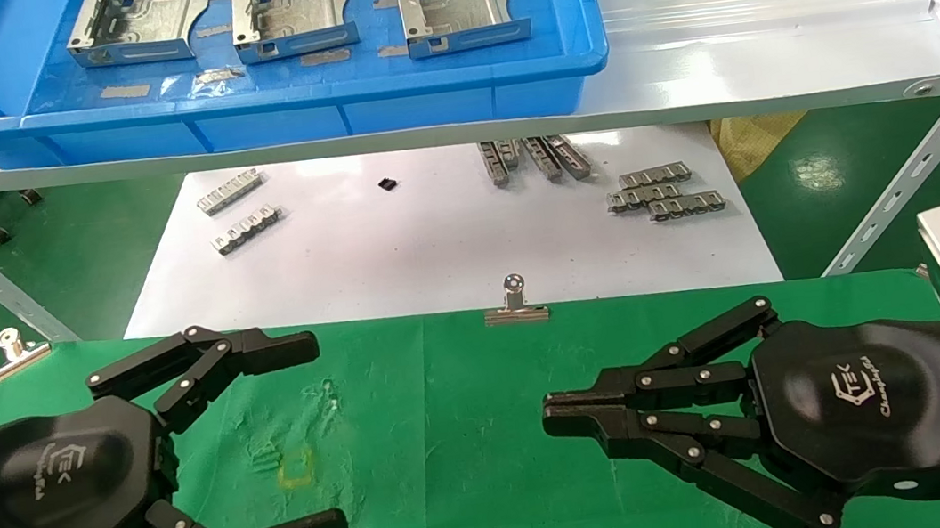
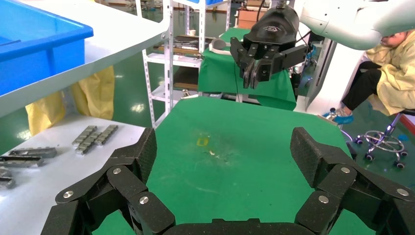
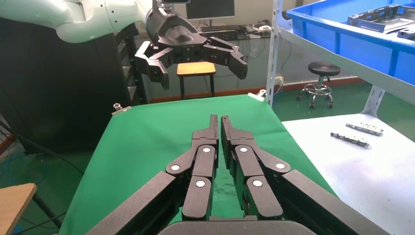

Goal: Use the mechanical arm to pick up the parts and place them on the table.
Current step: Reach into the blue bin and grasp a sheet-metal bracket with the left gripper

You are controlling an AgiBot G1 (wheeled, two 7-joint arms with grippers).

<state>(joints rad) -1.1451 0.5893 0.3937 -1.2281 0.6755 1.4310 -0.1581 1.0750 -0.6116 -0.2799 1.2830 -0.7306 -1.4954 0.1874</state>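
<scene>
Three silvery sheet-metal parts [image 1: 135, 22] [image 1: 291, 10] [image 1: 460, 0] lie in a blue bin [image 1: 262, 101] on the white shelf at the back. The green-cloth table [image 1: 456, 445] lies in front with a small yellow mark [image 1: 295, 471]. My left gripper [image 1: 321, 435] hovers over the table's left side, wide open and empty; it also shows in the left wrist view [image 2: 225, 152]. My right gripper [image 1: 553, 413] hovers over the right side, shut on nothing; it also shows in the right wrist view [image 3: 219, 120]. Both are far from the parts.
A white sheet [image 1: 431, 242] below the shelf holds small grey notched strips [image 1: 663, 191] [image 1: 235, 212]. Silver binder clips [image 1: 515, 305] [image 1: 13, 351] sit at the table's far edge. White shelf legs [image 1: 915, 164] slant at left and right.
</scene>
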